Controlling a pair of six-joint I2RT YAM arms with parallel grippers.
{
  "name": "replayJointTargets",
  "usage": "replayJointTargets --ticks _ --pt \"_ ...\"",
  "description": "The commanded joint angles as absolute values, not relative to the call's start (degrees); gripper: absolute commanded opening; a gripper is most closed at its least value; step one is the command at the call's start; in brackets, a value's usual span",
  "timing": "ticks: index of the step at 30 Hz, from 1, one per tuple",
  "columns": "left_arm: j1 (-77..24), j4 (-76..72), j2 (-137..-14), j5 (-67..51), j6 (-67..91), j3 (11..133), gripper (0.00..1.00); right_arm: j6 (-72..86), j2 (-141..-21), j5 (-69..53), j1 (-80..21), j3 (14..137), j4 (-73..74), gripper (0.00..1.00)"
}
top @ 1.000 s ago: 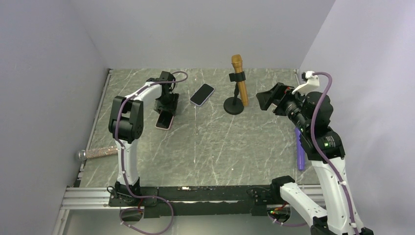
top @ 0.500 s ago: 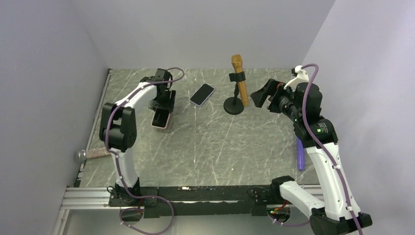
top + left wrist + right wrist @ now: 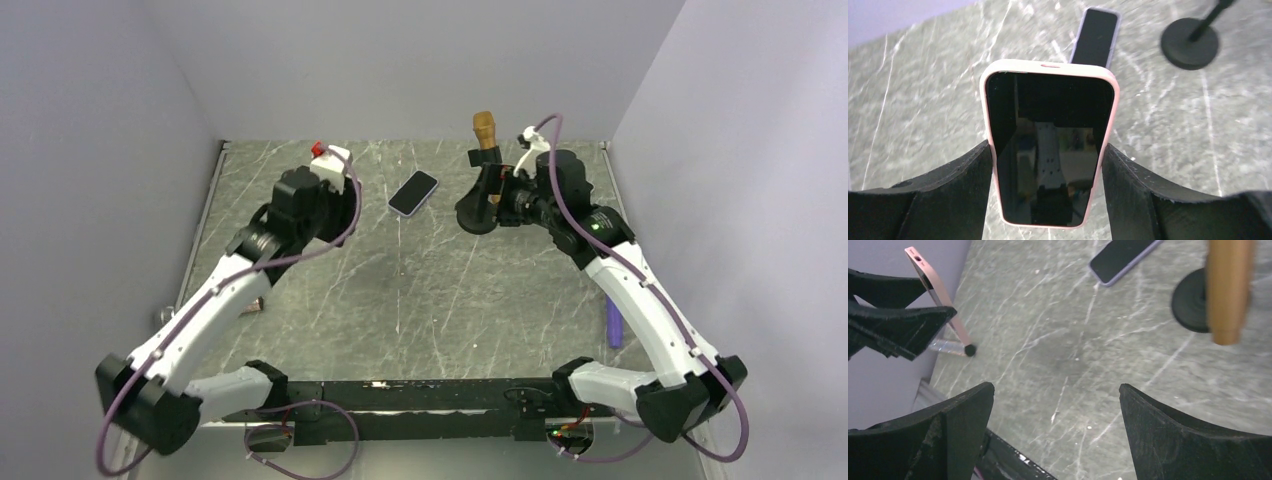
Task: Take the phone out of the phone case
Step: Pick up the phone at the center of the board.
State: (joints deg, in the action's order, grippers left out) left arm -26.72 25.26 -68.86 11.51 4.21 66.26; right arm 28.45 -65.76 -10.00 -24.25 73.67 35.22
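Observation:
A phone in a pink case (image 3: 1048, 150) is clamped by its long sides between my left gripper's (image 3: 1047, 148) black fingers (image 3: 948, 190) and held up off the table, screen toward the wrist camera. In the right wrist view the same pink case (image 3: 938, 290) shows edge-on, tilted, in the left fingers. In the top view the left gripper (image 3: 330, 212) hangs over the table's back left. My right gripper (image 3: 1055, 386) is open and empty, raised by the microphone stand (image 3: 493, 195).
A second phone in a lavender case (image 3: 413, 192) lies flat at the back centre. A gold microphone (image 3: 484, 130) stands on a black round base (image 3: 472, 218). A glitter tube (image 3: 948, 346) lies at the left edge, a purple pen (image 3: 613, 325) at the right.
My left arm has lifted the pink-cased phone off the table. My right arm has swung left to beside the microphone stand.

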Motion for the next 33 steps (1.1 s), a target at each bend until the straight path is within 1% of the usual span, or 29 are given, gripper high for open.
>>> replayJointTargets --ticks 1,4,7,8,11,16,21,23,25,26,29,30,31,32,33 --pt "-29.9 4.9 -58.4 3.3 -4.8 58.3 0.00 30.2 -67.1 -16.0 -27.1 76.6 27.4 0.99" --pt "-33.0 2.1 -55.7 0.8 -9.2 55.8 0.00 31.6 -68.6 -18.7 -27.9 76.9 24.5 0.96" --pt "-35.8 0.8 -55.4 -1.9 -13.0 54.3 0.00 33.1 -71.0 -20.2 -28.7 78.2 23.0 0.86" --pt "-36.3 0.9 -55.5 -3.4 -13.7 54.3 0.00 33.3 -71.8 -20.5 -29.4 78.6 22.2 0.85" --pt "-36.7 0.6 -55.8 -7.4 -14.8 53.7 0.00 33.5 -73.7 -20.2 -32.2 79.7 21.1 0.84" --pt "-38.5 2.1 -56.8 -8.7 -16.1 54.3 0.00 32.1 -78.3 -19.4 -36.5 82.4 22.0 0.84" --pt "-41.9 3.8 -57.9 -6.8 -18.6 54.7 0.00 32.7 -81.9 -18.5 -39.7 83.3 21.5 0.83" --pt "-42.4 3.8 -58.0 -6.6 -18.6 54.6 0.00 33.2 -83.2 -18.4 -40.8 82.8 20.4 0.79" --pt "-42.7 3.3 -57.8 -6.5 -18.6 54.2 0.00 33.5 -84.6 -18.6 -41.6 82.0 19.9 0.72" --pt "-42.9 3.3 -57.7 -6.6 -18.7 54.3 0.00 33.9 -85.1 -18.8 -41.9 81.4 19.5 0.67" --pt "-43.2 3.5 -57.5 -5.5 -19.0 54.2 0.00 34.8 -86.8 -20.6 -42.0 80.7 18.9 0.47" --pt "-43.2 2.8 -57.5 -4.5 -18.7 54.0 0.00 34.9 -87.1 -21.1 -42.0 80.7 18.9 0.38" --pt "-43.2 2.6 -57.8 -3.1 -17.9 54.1 0.00 35.2 -87.0 -21.7 -42.0 80.5 18.4 0.24" --pt "-43.2 2.9 -58.2 -1.9 -16.9 54.8 0.00 35.5 -86.5 -21.8 -42.0 80.1 17.7 0.12" --pt "-43.2 3.5 -58.8 -0.5 -15.3 55.8 0.16 36.0 -85.6 -21.3 -42.0 79.5 16.8 0.00"
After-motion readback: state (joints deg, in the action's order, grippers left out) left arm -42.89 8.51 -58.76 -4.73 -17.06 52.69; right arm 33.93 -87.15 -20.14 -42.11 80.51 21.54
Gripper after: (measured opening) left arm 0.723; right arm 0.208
